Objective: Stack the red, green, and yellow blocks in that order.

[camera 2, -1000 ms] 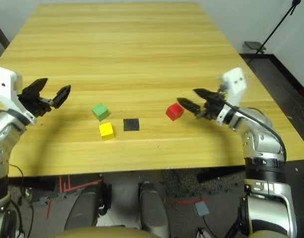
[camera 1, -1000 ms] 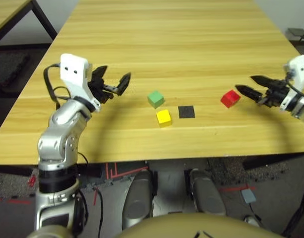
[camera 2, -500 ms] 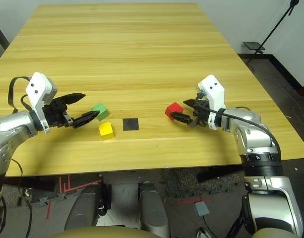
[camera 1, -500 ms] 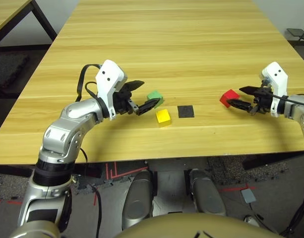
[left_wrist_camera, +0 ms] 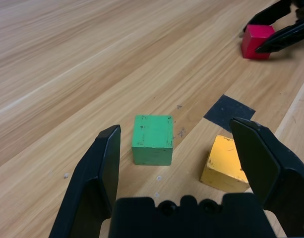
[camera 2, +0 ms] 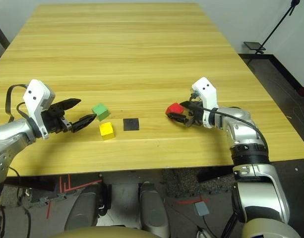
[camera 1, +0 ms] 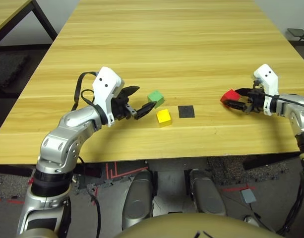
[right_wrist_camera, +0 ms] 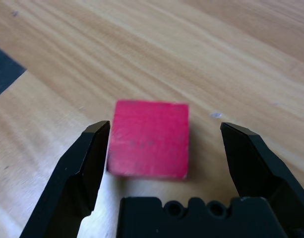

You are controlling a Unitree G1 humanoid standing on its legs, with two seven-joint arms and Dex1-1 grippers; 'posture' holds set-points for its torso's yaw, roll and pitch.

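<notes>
The red block (camera 1: pixel 229 95) lies on the right of the table, between the spread fingers of my right gripper (camera 1: pixel 234 97). In the right wrist view the red block (right_wrist_camera: pixel 149 139) has a gap to each finger, the wider one on one side; this gripper (right_wrist_camera: pixel 165 130) is open. The green block (camera 1: pixel 155 97) and the yellow block (camera 1: pixel 163 116) sit close together near the table's middle. My left gripper (camera 1: pixel 144 97) is open just left of the green block. The green block (left_wrist_camera: pixel 152 140) lies just ahead of its fingertips, and the yellow block (left_wrist_camera: pixel 223 163) lies by one finger.
A flat black square patch (camera 1: pixel 186 111) lies on the wooden table (camera 1: pixel 166 39) between the yellow block and the red block. The table's front edge runs close below the blocks. Another table's corner (camera 1: pixel 13 12) stands at the far left.
My left arm has swung in from the left up to the green block. My right gripper has moved left until its fingers flank the red block. The blocks have stayed put.
</notes>
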